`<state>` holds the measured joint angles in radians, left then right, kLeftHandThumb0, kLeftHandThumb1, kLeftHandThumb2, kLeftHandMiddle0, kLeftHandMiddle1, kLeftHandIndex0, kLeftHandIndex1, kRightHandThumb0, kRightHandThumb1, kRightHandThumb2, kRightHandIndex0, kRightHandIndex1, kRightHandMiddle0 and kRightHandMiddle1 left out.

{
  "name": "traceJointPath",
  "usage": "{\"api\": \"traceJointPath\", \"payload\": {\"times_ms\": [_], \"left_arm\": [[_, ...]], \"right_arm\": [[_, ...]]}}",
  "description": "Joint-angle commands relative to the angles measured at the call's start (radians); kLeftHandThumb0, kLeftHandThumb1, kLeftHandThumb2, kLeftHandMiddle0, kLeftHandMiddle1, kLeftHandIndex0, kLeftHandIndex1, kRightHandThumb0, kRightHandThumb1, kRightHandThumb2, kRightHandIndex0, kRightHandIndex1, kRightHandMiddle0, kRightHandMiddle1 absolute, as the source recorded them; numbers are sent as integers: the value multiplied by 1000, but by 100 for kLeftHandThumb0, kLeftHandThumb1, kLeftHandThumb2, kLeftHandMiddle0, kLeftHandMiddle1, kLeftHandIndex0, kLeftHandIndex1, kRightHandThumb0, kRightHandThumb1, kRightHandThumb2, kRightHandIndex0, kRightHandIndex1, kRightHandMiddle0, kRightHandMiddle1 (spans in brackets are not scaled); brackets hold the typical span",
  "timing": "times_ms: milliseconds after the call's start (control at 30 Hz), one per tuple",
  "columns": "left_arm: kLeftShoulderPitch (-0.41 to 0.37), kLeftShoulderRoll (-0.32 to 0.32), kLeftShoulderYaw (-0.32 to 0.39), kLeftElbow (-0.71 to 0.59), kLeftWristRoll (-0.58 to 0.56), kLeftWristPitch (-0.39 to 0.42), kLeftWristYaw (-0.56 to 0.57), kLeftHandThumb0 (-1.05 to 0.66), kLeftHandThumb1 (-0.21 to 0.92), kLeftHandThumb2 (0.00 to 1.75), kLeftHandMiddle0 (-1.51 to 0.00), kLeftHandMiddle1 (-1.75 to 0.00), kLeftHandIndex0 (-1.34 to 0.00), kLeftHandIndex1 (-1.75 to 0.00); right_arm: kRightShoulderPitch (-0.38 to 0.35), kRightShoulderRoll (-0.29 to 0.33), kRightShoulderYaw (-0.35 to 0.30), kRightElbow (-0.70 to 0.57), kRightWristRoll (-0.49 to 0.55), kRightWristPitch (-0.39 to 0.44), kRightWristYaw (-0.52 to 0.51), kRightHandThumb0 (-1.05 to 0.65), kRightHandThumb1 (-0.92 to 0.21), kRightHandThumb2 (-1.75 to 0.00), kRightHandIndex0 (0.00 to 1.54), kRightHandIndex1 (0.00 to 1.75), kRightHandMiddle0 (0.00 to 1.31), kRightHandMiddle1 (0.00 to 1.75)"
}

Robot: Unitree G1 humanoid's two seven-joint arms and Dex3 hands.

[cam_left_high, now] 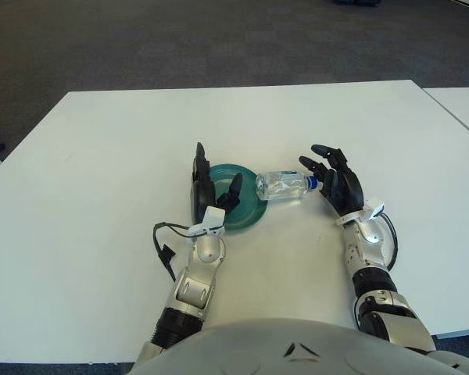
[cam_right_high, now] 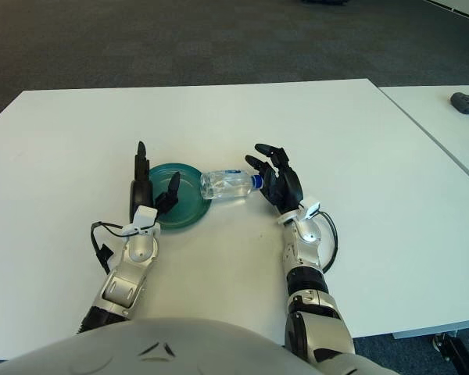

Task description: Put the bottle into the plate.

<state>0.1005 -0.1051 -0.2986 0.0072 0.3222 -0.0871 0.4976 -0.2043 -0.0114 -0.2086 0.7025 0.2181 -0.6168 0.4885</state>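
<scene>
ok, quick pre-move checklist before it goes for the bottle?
1. Bottle in view, lying on its side beside the plate, base at its right rim: ok.
2. Bottle inside the plate: not ok, most of it lies on the table.
3. Right hand open at the cap end: ok.
4. Right hand touching the bottle: cannot tell.
5. Left hand out of the drop zone: not ok, it shows over the plate's left part, fingers open.

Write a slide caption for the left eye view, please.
Clear bottle lying beside a green plate, left robot hand open at the plate, right robot hand open by the cap.
</scene>
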Motion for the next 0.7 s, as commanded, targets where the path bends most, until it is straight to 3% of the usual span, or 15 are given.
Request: {"api": "traceJointPath", "payload": {"times_ms": [0,200,367,533,667], "left_arm": [[-20,-48,12,14,-2,-32,17,-105,92,57,-4,-1,-6,-8],[-15,-81,47,36,-46,-101,62,-104,92,36,-19,-4,0,-50],[-14,-64,42,35,9,-82,114,-102,92,26,-26,-6,0,-71],[-18,21,-10,12,238,32,148,-101,92,21,-32,-8,0,-92],[4,42,-23,-32,314,88,117,-100,92,19,-35,-10,-2,-102]], "right_arm": [[110,44,-4,100,23,-5,-3,-68,-92,-84,33,40,0,95],[111,44,-3,100,23,-5,-3,-68,-92,-84,33,40,0,95],[111,46,-2,99,22,-6,-4,-68,-92,-84,33,40,0,95],[112,47,-1,99,21,-7,-6,-68,-92,-84,33,40,0,95],[112,47,-1,99,21,-7,-6,-68,-92,-84,33,40,0,95]]}}
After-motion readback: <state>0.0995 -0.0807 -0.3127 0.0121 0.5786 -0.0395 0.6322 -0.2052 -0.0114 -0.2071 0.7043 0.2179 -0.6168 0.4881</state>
